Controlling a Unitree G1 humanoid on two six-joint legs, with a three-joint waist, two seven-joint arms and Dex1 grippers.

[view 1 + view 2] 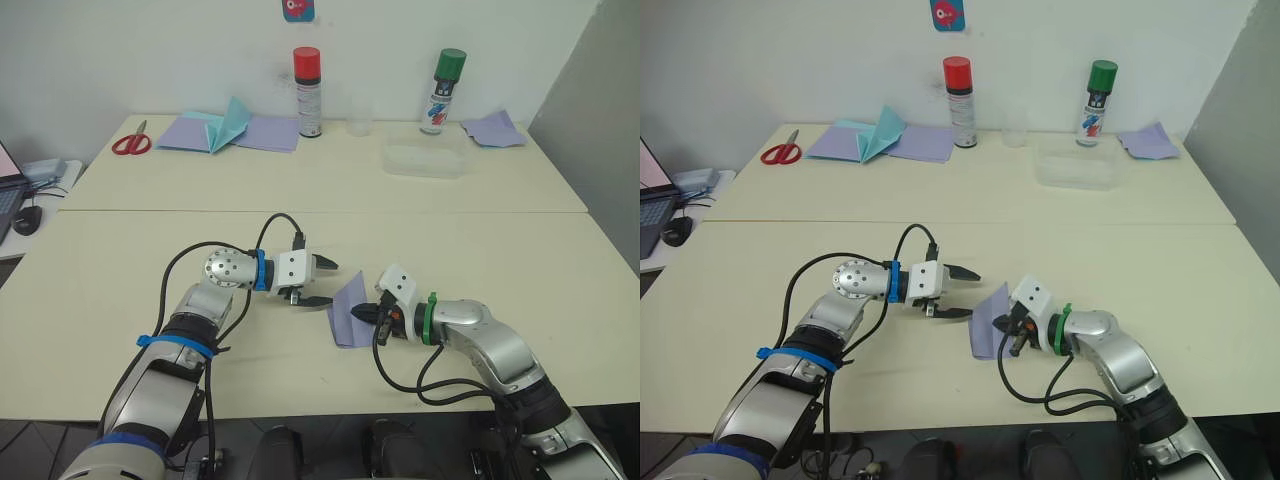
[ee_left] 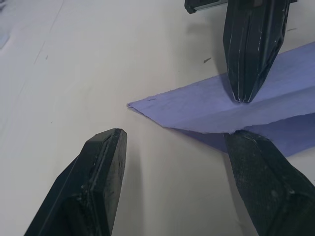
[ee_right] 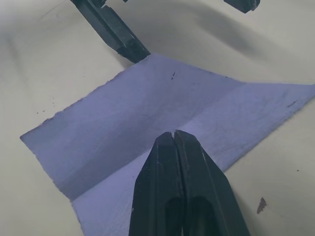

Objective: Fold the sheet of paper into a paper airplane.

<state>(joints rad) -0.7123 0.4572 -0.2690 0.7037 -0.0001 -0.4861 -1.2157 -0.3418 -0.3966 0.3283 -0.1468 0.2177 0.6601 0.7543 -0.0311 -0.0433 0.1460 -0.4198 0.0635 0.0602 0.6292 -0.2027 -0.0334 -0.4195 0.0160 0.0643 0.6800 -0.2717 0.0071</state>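
I see no writing I can read: the two spray cans at the back of the desk [image 1: 120,250] carry labels, but the print is too small to make out. One is a can with a red cap [image 1: 307,92], the other a can with a green cap [image 1: 440,92]; a clear cup [image 1: 360,115] stands between them and a clear shallow tray [image 1: 425,158] lies in front of the green-capped one. A small sticker [image 1: 298,9] with a red shape is on the wall above the red cap. Toward the back left lie red-handled scissors [image 1: 131,143], flat lavender sheets [image 1: 265,132] and a teal pointed paper piece [image 1: 228,123]; a small lavender scrap [image 1: 494,129] lies at the back right. The sheet of paper [image 1: 349,312], lavender and folded along a crease so that one flap stands up, sits near the front middle of the desk, between my two claws. My right claw [image 3: 173,138] is clenched, its fingertips pinched together on the crease at the sheet's right side. My left claw [image 1: 326,283] is released, its two fingers spread apart just to the left of the sheet, one fingertip [image 2: 243,142] at the sheet's near edge, though I cannot tell whether it touches.
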